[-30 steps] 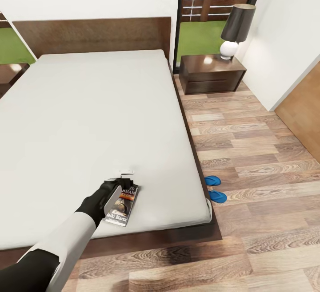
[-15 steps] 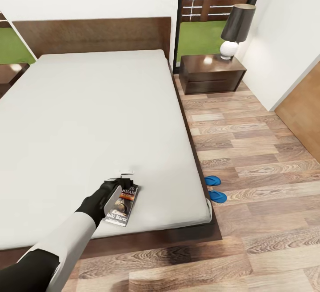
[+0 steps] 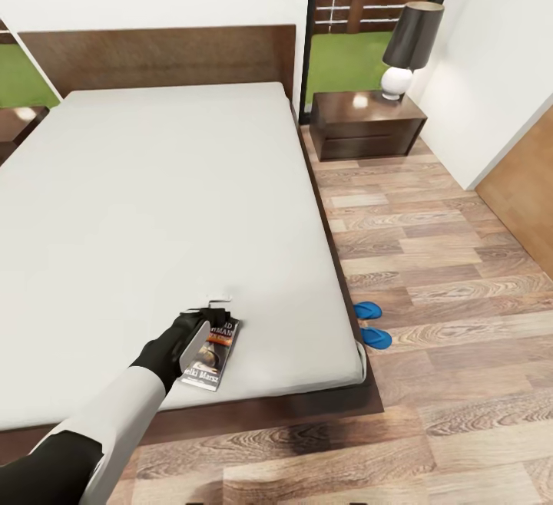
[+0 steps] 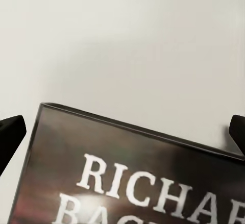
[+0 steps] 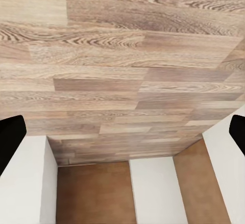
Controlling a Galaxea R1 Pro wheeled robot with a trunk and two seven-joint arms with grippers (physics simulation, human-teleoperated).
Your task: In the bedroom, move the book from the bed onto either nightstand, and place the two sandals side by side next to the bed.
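The left gripper point(image 3: 213, 313) hung spread wide over the book point(image 3: 213, 354), which lay flat near the bed's point(image 3: 153, 206) foot edge; the right gripper point(image 5: 122, 132) gaped over floorboards. Thin, light and bendy, the paperback probably wanted pinching at an edge. Beyond stood the nightstand point(image 3: 365, 125).

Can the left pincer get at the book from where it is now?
Probably yes: the left pincer hangs open right over the book on the bed, nothing between them.
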